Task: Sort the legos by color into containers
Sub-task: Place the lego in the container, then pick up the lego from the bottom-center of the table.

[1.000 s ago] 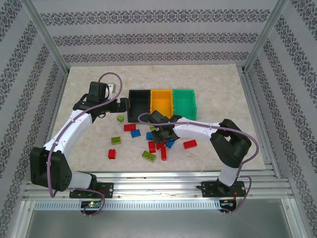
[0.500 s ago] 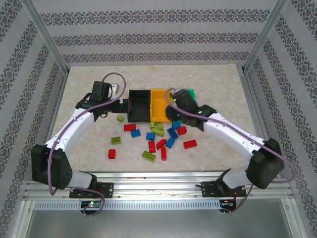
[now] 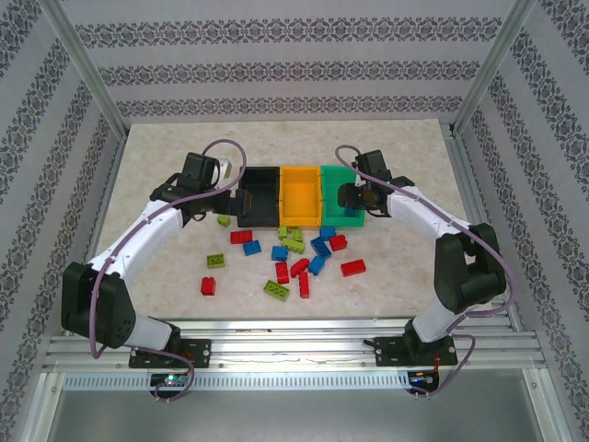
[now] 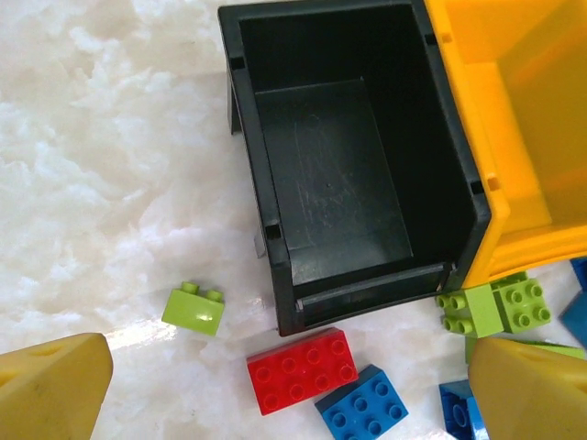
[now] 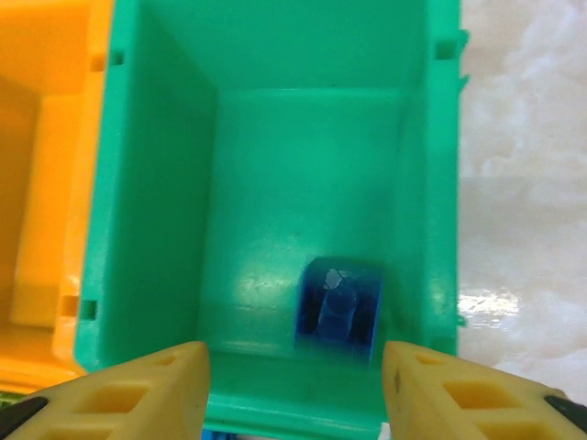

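Within green bin (one of three): one blue lego | left gripper wide | right gripper parted

We see the blue lego in the green bin only as a blur; overhead, the right tool hides part of that bin. The left wrist view's right edge cuts the orange-yellow bin.

The black bin is scuffed matt plastic, the green bin smooth and glossy, the tabletop shiny marble-look.
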Robot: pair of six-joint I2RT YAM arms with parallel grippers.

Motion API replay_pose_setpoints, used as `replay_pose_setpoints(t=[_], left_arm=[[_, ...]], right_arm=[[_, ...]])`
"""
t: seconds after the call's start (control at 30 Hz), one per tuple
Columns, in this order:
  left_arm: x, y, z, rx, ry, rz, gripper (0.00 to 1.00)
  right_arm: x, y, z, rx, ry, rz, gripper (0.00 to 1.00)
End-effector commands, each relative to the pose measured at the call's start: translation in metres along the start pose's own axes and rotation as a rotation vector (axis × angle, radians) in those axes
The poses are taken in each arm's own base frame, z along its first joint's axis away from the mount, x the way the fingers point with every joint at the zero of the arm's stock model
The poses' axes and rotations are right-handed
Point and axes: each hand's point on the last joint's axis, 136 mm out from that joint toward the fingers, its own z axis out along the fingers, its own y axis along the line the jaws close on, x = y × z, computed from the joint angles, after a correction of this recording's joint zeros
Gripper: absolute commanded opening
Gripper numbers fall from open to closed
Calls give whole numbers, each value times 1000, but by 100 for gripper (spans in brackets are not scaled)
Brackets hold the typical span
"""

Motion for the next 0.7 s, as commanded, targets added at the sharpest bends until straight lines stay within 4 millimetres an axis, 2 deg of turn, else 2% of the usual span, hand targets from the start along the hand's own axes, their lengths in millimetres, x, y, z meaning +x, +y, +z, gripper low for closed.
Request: replay_pose_setpoints(t=[0.0, 0.13, 0.33, 0.43, 0.67], left_arm=[[1, -1, 1, -23, 29, 44, 100], [3, 0, 2, -33, 43, 54, 100], [2, -2, 3, -27, 46, 56, 99], [2, -1, 5, -32, 50, 60, 99], [5, 1, 10, -39, 75, 64, 100]], right_arm=[[-6, 23, -17, -68, -46, -62, 53], [19, 32, -27, -98, -21, -102, 54], [87, 47, -33, -121, 67, -186, 54], [114, 54, -37, -139, 114, -191, 54], [156, 74, -38, -183, 198, -216, 53]])
